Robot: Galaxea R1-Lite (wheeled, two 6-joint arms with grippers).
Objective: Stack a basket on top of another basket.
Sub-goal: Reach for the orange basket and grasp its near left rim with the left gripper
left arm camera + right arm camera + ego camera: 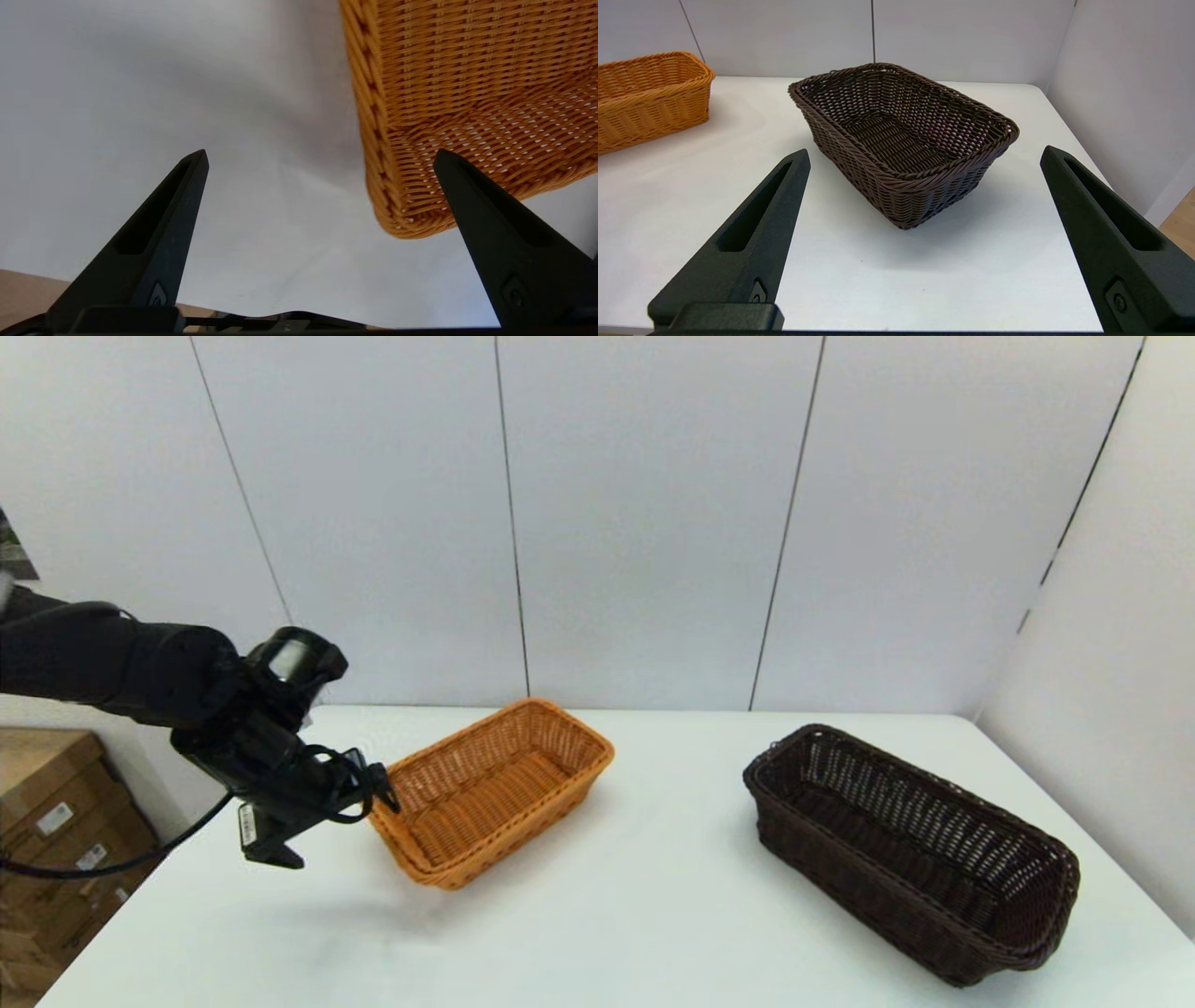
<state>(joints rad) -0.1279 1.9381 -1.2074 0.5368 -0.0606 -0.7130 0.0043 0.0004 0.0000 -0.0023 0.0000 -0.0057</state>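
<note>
Fingers of your left gripper point(320, 158) are spread wide and hold nothing; one tip sits over the orange-tan basket point(495, 791), near its corner, the other over bare table point(597, 933) outside the braided rim. That rim runs between the tips, nearer the inner one, so you look set to pinch the short end wall. Judging from this, bring the gripper down until the wall lies deep between the pads, then close squarely across the weave; a shallow bite on the braid alone may slip or tip the basket. Your left arm reaches in from the side, wrist angled down towards that end.

Your right gripper point(924, 156) is also released, fingers apart and empty, hanging back from the dark brown basket point(910, 849), which stands ahead of the tips, well apart from the orange one. No stacking has begun.
</note>
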